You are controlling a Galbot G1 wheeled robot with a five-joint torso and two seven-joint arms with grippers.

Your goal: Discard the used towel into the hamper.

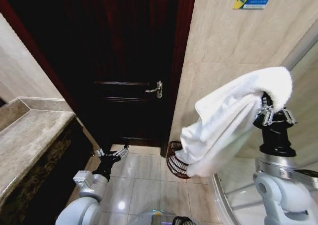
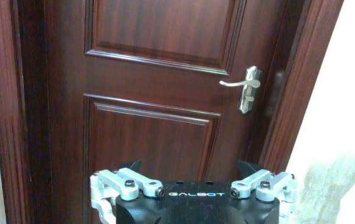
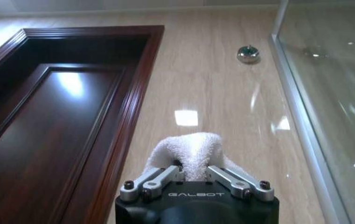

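My right gripper (image 1: pixel 268 105) is raised at the right and shut on a white towel (image 1: pixel 233 120), which drapes down and to the left from it. In the right wrist view the towel (image 3: pixel 190 149) bunches between the fingers of the right gripper (image 3: pixel 193 171). The hamper (image 1: pixel 174 161), a reddish-brown openwork basket, stands on the floor by the wall beside the door, directly under the towel's hanging end, which hides part of it. My left gripper (image 1: pixel 112 153) is held well above the floor facing the door, open and holding nothing; the left wrist view shows the left gripper (image 2: pixel 191 169) with its jaws spread.
A dark wooden door (image 1: pixel 124 61) with a metal lever handle (image 1: pixel 155 90) stands shut ahead. A stone counter (image 1: pixel 30 135) runs along the left. A glass shower screen (image 3: pixel 333 93) is at the right, with a wall hook (image 3: pixel 248 53) beside it. Tiled floor (image 1: pixel 144 178) lies between.
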